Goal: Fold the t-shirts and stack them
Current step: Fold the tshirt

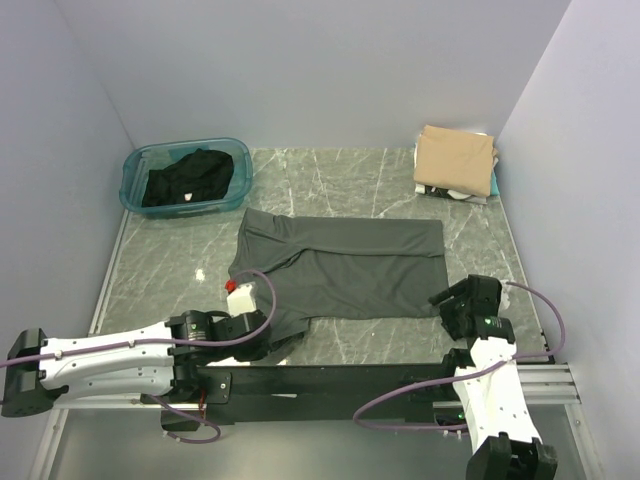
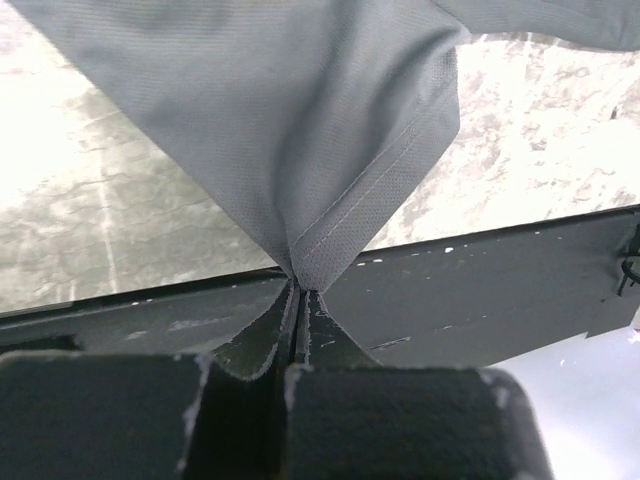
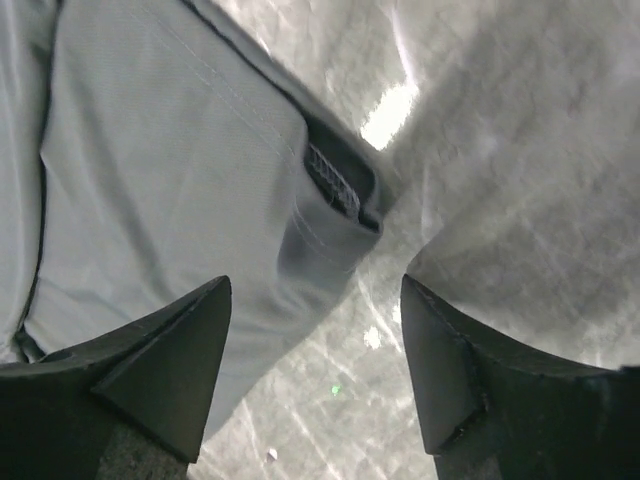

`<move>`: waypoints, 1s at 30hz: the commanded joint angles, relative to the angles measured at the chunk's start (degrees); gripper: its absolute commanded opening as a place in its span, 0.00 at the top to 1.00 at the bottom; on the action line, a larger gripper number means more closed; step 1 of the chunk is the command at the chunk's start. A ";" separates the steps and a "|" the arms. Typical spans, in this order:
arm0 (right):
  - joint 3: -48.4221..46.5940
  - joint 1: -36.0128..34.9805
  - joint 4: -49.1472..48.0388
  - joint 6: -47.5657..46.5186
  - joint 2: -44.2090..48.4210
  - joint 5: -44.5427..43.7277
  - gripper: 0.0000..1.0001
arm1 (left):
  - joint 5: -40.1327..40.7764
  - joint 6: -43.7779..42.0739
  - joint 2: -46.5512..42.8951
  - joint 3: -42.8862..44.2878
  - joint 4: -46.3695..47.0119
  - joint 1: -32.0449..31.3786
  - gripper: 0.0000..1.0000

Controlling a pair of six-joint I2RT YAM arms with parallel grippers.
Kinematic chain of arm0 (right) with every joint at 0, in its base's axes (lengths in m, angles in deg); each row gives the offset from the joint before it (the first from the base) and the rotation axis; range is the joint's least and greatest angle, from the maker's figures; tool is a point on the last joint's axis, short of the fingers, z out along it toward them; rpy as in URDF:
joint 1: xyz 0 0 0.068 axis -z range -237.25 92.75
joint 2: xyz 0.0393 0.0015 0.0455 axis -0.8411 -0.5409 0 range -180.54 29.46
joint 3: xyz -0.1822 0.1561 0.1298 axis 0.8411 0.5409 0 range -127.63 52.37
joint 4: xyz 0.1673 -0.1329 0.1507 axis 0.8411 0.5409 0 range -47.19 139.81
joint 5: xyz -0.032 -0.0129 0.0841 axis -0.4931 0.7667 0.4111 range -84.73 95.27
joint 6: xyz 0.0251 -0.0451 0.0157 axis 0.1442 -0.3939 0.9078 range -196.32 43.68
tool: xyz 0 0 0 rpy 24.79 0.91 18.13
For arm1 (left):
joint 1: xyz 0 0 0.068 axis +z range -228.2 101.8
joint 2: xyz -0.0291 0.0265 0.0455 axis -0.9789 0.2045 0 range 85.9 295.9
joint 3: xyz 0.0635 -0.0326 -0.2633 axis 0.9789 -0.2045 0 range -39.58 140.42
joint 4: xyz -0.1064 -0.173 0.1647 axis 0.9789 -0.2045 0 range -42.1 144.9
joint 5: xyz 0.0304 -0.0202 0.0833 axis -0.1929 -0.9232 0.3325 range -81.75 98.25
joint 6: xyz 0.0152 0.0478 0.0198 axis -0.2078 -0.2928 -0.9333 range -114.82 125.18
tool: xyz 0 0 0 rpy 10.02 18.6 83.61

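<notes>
Charcoal t-shirt (image 2: 300, 120) — left wrist shows fingers (image 2: 262, 340) pinching.

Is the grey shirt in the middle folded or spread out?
Mostly spread: the grey shirt lies flat and wide, its near-left corner pinched in the shut left gripper.

No legible text, labels or signs visible.

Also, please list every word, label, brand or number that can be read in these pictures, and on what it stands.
None can be read.
The charcoal-grey t-shirt shows no print.
A small white patch on the black t-shirt in the teal tub is too small to read.
</notes>
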 commanded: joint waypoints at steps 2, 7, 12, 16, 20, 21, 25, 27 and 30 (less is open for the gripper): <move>1.53 0.29 -1.44 0.94 -0.13 -3.03 0.32 | 2.35 1.28 -1.47 0.17 -3.51 0.11 0.99; 1.70 0.28 -3.29 0.24 -1.53 -2.68 0.48 | 2.09 1.28 -3.06 0.35 -3.96 0.19 0.99; 1.70 0.28 -3.29 -0.12 -1.36 -2.15 0.78 | 2.17 1.80 -4.29 0.70 -4.57 0.11 0.99; 1.88 0.28 -3.81 -0.29 -0.48 -1.97 0.97 | 3.40 1.02 -4.90 1.40 -3.26 0.11 0.99; 0.39 0.28 -4.43 -1.34 -0.66 -1.71 1.00 | 6.11 -0.57 -4.47 3.25 -1.50 0.11 0.99; -0.05 0.28 -4.69 -1.69 -1.00 -1.45 1.00 | 6.91 -0.65 -4.20 3.69 -1.58 0.19 0.99; -1.11 0.20 -6.62 -3.71 -2.50 1.79 1.00 | 12.27 -2.23 -3.24 6.67 0.16 1.07 0.99; -1.98 0.20 -7.07 -4.15 -3.55 2.86 1.00 | 14.03 -5.29 -2.10 7.90 1.75 2.65 0.99; -4.18 0.11 -6.54 -5.73 -4.26 2.34 1.00 | 13.17 -10.03 0.44 9.84 6.22 5.55 0.99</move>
